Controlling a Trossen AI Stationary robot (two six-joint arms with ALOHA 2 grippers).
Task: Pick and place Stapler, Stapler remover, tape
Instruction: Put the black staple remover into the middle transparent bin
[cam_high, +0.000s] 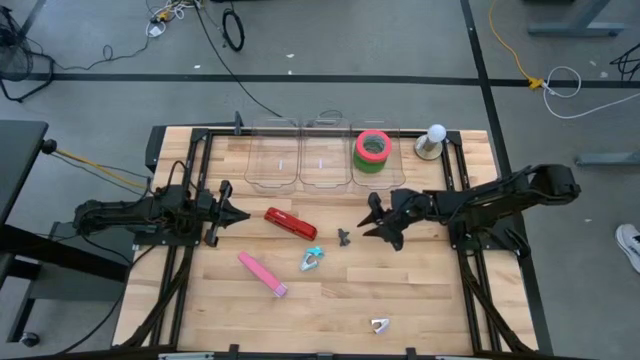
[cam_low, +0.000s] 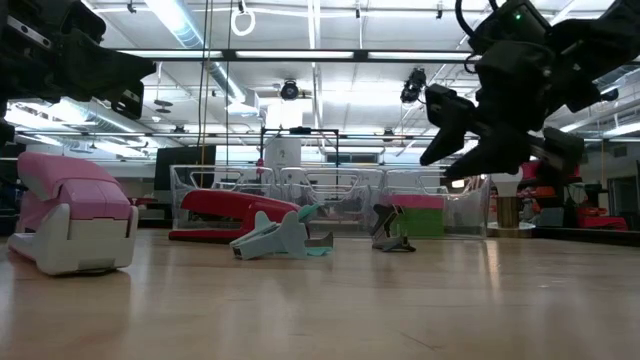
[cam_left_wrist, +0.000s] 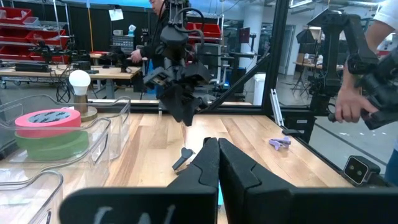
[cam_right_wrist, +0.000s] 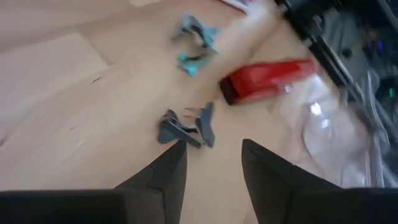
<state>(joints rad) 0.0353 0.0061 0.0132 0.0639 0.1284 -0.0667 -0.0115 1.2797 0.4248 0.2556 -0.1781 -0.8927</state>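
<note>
Two rolls of tape, the red tape (cam_high: 373, 144) stacked on the green tape (cam_high: 372, 161), are already sitting in the right-hand clear bin (cam_high: 377, 176) at the far side of the desk (cam_high: 430, 300), so my guess is that the dark staple remover (cam_high: 344, 237) is the piece being gone after now. The right hand (cam_high: 378, 222) is hovering above the desk with its fingers spread apart and holding nothing; the remover is lying on the wood just to its left, near but not touching.

What could be going wrong from here: the remover is small and low, so a descent slightly off line may be pushing it away instead of straddling it, or the fingers may be closing on one wing only and flipping it. The teal staple remover (cam_high: 311, 260) and the red stapler (cam_high: 290, 223) are lying close by on the left, and a wide sweep risks knocking them.

The left hand (cam_high: 235, 212) is waiting at the left, closed and empty, beside the red stapler. The pink stapler (cam_high: 263, 274) is lying nearer the front edge.
</note>
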